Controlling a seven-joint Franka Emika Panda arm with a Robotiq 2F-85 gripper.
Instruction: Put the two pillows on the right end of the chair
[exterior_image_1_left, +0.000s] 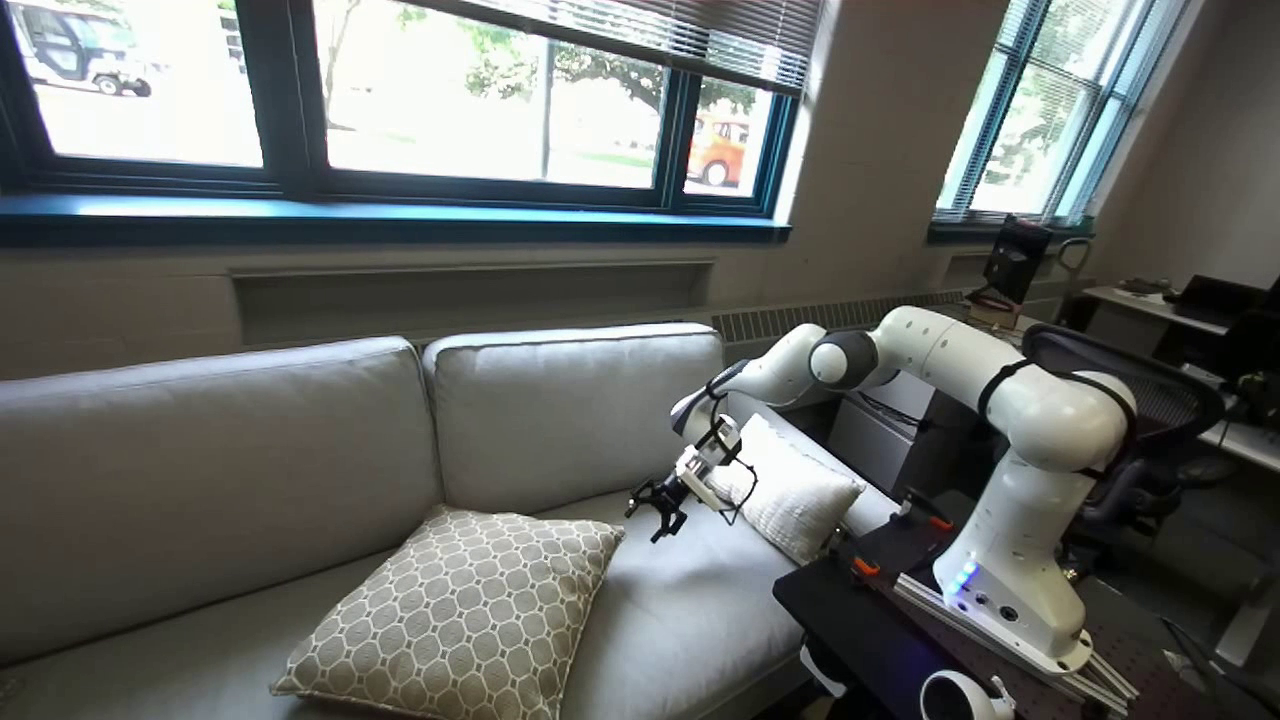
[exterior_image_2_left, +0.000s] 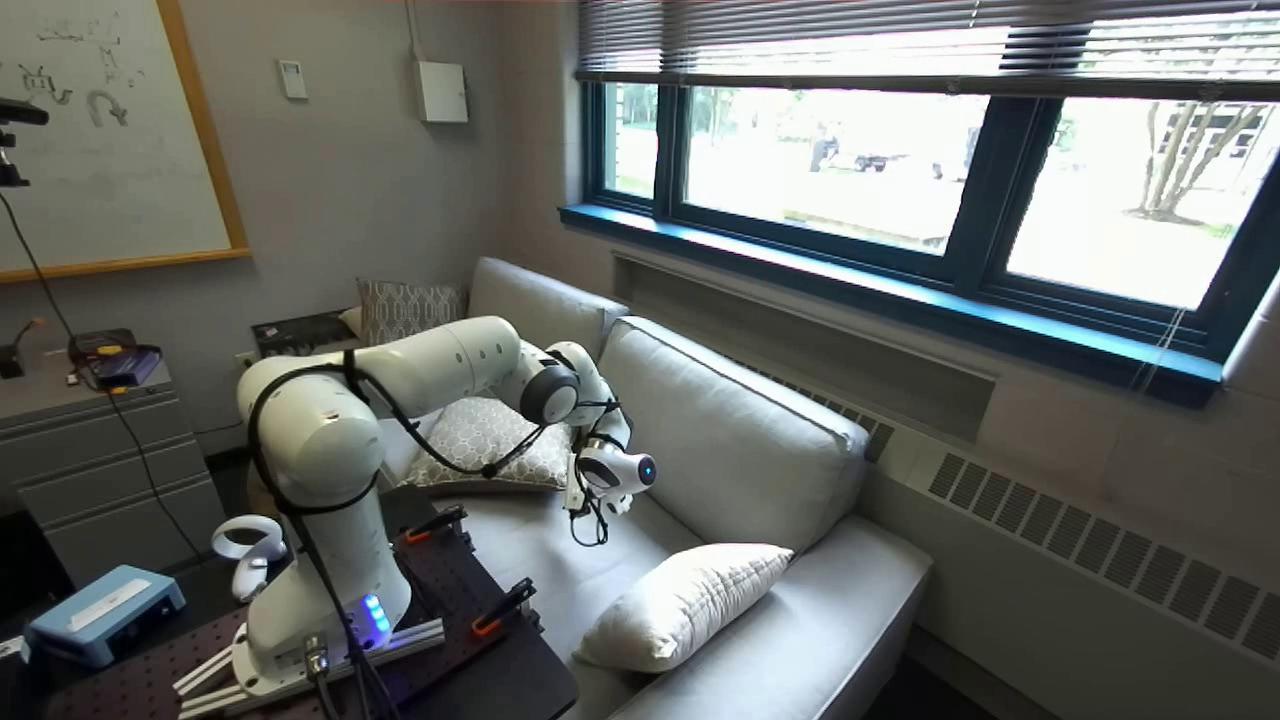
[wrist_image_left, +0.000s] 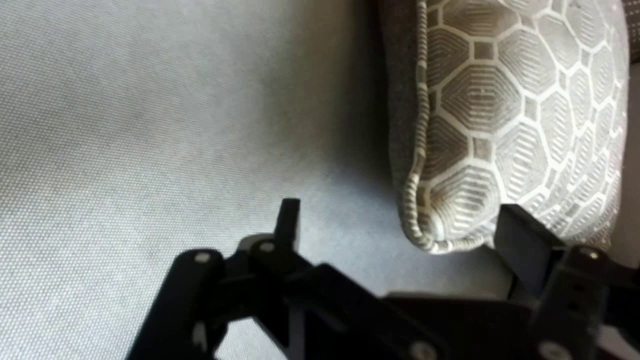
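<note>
The large tan pillow (exterior_image_1_left: 475, 610) with its white lattice lies on the seat of the grey-beige chair (exterior_image_1_left: 690, 630). Against the arm at the chair's right end leans the cream-white pillow (exterior_image_1_left: 795, 490), which also shows in an exterior view (exterior_image_2_left: 690, 605). My gripper (exterior_image_1_left: 643, 525) hangs over the seat between the two pillows, close to the tan one's corner. In the wrist view the jaws stand wide apart; the corner of the tan pillow (wrist_image_left: 500, 110) appears between the fingertips, and whether they touch it I cannot tell. Nothing is gripped.
The black table (exterior_image_2_left: 500, 640) bearing the arm's base stands along the chair's front, with orange-tipped clamps (exterior_image_2_left: 505, 605) on its edge. Tall back cushions (exterior_image_1_left: 575, 410) rise behind the seat. Another patterned cushion (exterior_image_2_left: 405, 312) sits at the chair's far end.
</note>
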